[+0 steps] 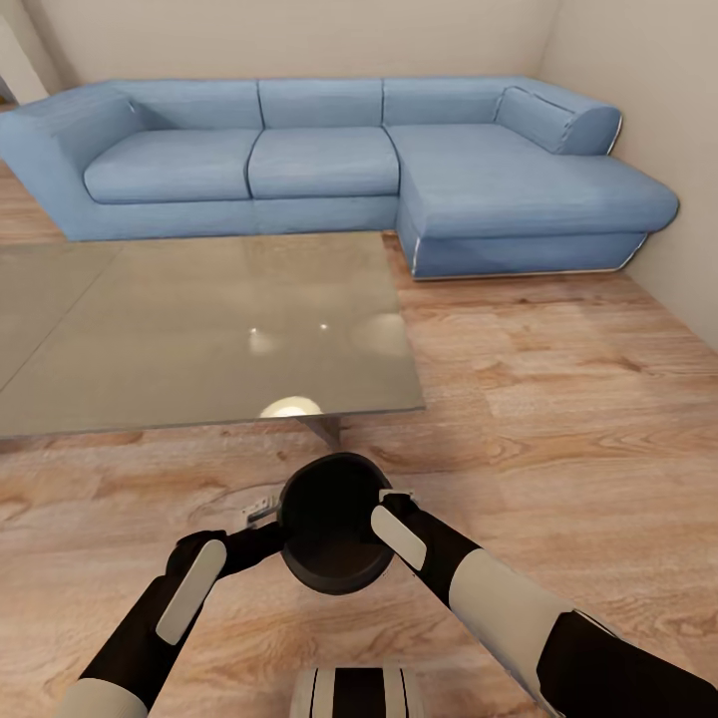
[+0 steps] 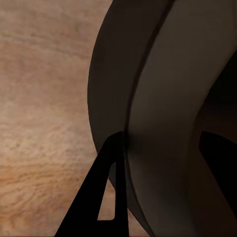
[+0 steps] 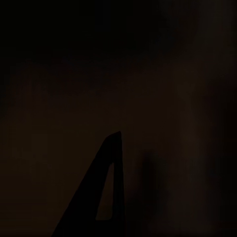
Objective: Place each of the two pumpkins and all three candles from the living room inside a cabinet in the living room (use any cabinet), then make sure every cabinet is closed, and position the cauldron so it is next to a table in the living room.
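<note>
Between the two forearms, low in the head view: one cauldron, black, matte, squat, mouth facing up, interior dark. It sits above the wooden floor just in front of the near edge of the table; whether it touches the floor cannot be told.

Left gripper: at the cauldron's left rim. In the left wrist view one finger lies against the outside of the wall and the other sits inside the bowl, so the jaws straddle the rim, widely parted with the wall between them.

Right gripper: at the cauldron's right rim, tip over the edge. The right wrist view is almost wholly dark, one finger faintly outlined; how far the jaws stand apart cannot be told.

Table: low, wide, grey slab top with light reflections, one angled leg visible beneath the near edge.

Sofa: blue, L-shaped, beyond the table against the pale wall.
</note>
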